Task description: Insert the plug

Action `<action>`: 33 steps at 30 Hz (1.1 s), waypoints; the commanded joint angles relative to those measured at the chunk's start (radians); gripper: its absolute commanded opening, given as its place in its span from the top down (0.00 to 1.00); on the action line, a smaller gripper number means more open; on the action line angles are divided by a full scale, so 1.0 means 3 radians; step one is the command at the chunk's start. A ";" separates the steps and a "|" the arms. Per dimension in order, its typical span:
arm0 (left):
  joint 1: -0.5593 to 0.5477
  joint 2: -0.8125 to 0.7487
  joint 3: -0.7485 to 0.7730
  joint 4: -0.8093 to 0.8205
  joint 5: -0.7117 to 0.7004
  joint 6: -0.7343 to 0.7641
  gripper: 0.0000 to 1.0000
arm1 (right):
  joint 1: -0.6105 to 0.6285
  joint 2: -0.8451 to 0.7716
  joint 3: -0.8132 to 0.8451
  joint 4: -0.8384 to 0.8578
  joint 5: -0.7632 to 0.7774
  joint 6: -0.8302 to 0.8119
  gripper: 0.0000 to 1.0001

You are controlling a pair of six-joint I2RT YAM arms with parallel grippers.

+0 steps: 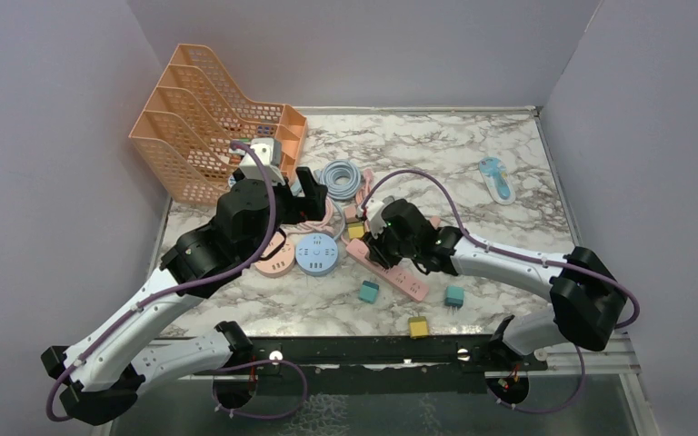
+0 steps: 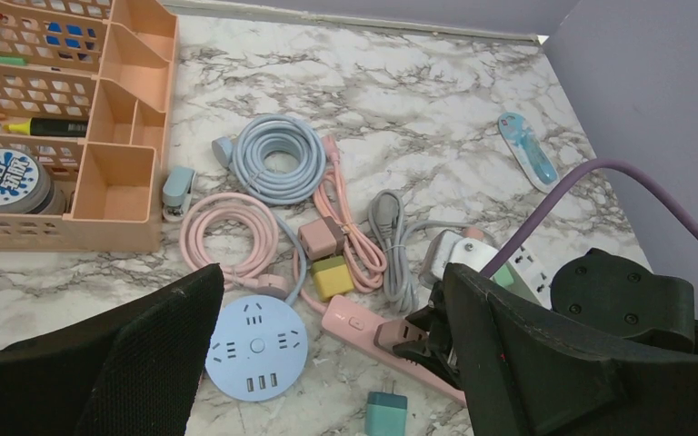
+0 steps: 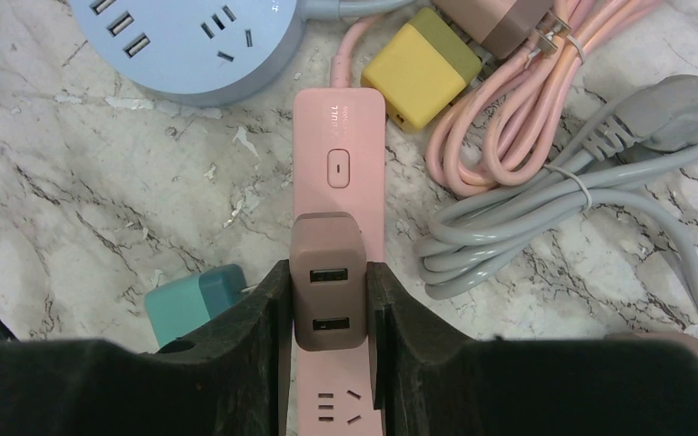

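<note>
Right tool [image 3: 330,304]: clenched on the brown USB plug [image 3: 329,250], one finger on each flank. The plug stands upright on the pink power strip [image 3: 338,136], just beside its switch, mid-counter [image 3: 82,209]. Around the strip: yellow adapter [image 3: 423,64] by its switch end, round blue socket hub [image 3: 191,41] to the left, teal adapter [image 3: 195,309] on the near side. Left tool [image 2: 332,300]: released, fingers wide apart, above the counter left of the strip.

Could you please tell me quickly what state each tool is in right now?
Left tool: open, holding nothing.
Right tool: closed on the brown charger.
</note>
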 commanded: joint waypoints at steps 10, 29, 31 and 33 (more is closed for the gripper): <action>0.0013 0.0050 0.0206 -0.0016 -0.0014 -0.0043 0.07 | 0.0041 0.0299 0.0057 -0.0052 0.0033 -0.0113 0.99; 0.0014 0.0086 0.0354 -0.0048 -0.0051 0.0017 0.07 | 0.0263 0.0420 -0.0132 0.0056 0.0372 0.0339 0.99; 0.0013 0.0087 0.0360 -0.0051 -0.0048 0.0017 0.07 | 0.0260 0.0388 -0.0143 0.0094 0.0347 0.0429 0.99; 0.0011 0.0087 0.0360 -0.0055 -0.0044 0.0017 0.07 | 0.0263 0.0359 -0.0178 0.0149 0.0286 0.0560 0.99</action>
